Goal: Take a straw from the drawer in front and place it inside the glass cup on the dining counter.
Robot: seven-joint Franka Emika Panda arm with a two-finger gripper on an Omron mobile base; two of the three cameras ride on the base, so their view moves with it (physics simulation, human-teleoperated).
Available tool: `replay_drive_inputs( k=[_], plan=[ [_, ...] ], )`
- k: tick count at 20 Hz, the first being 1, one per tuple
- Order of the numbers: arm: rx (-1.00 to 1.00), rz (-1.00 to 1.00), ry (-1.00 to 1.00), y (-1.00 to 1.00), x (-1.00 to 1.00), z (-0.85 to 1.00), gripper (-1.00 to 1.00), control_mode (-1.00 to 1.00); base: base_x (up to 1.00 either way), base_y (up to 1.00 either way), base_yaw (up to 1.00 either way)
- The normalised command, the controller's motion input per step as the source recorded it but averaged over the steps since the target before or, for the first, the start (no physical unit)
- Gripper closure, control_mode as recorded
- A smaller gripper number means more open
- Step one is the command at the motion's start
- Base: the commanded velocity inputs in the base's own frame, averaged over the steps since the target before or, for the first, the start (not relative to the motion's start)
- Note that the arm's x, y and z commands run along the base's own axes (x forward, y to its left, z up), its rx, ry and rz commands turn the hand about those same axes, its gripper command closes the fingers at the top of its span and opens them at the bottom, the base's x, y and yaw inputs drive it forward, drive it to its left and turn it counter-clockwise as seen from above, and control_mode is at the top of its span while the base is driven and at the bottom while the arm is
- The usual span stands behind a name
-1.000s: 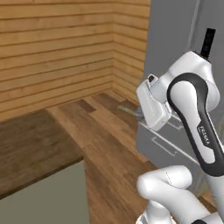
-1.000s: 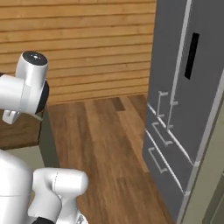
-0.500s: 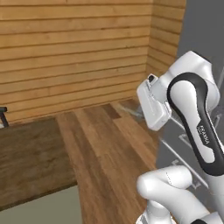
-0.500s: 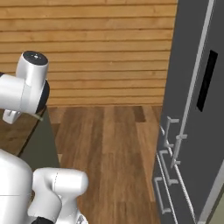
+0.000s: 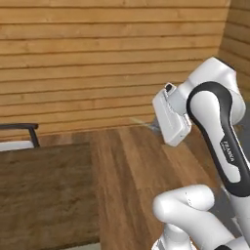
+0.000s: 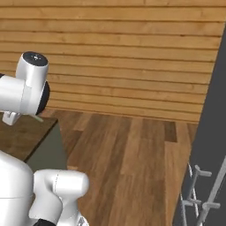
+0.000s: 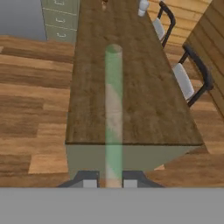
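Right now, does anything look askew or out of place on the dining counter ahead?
Nothing stands out. The straw sits straight in the gripper, the dining counter looks tidy, and the glass cup stands upright at its far end.

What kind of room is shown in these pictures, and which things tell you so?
Probably a kitchen with a dining area: a long dark brown wooden counter with black-framed chairs beside it, pale green drawers at its far end, and light wood plank walls.

Both base cameras sit behind the arm and face the plank wall (image 5: pixel 97 73) and wooden floor (image 6: pixel 132 154), sharing them. The hand camera looks down along the long brown surface (image 7: pixel 144 87) from its near end.
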Motion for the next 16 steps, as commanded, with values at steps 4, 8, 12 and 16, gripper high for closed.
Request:
replay_drive_inputs(
  k=[4,8,12,16],
  plan=[
    [0.00,0.00,0.00,0.00,0.00,0.00,1.00,1.00,0.85,-0.52,0.42],
    [0.00,0.00,0.00,0.00,0.00,0.00,1.00,1.00,0.85,-0.64,0.42],
    [0.00,0.00,0.00,0.00,0.00,0.00,1.00,1.00,0.80,-0.59,0.45],
    [0.00,0.00,0.00,0.00,0.00,0.00,1.00,1.00,0.82,-0.48,0.49]
  ],
)
